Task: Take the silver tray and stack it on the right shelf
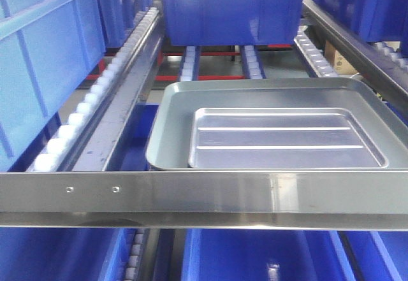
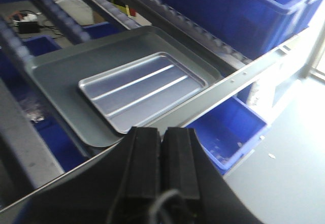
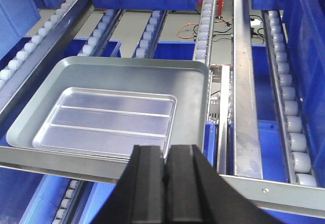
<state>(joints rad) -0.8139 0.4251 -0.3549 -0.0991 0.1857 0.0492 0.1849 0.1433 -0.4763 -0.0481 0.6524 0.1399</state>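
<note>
The silver tray (image 1: 288, 138) with two long raised ridges across its floor lies inside a larger plain-floored tray (image 1: 172, 118), tucked toward that tray's near side, and both sit on the right shelf (image 1: 204, 193) just behind its steel front bar with two small holes. Seen from the left gripper (image 2: 161, 148), the silver tray (image 2: 143, 89) lies ahead and slightly to the left, beyond the front bar (image 2: 238, 79); the gripper's two black fingers (image 2: 144, 155) stand close together with only a thin slit between them, holding nothing. Seen from the right gripper (image 3: 166, 165), the silver tray (image 3: 109, 120) is ahead and to the left, the larger tray (image 3: 190, 92) reaching to a point almost straight ahead; these fingers (image 3: 150, 170) are likewise drawn nearly together and carry nothing. White roller rails (image 3: 292, 112) run ahead and to the right of the right gripper. Blue bins (image 1: 229, 7) sit farther back on the rollers and below the shelf (image 2: 228, 130)
</note>
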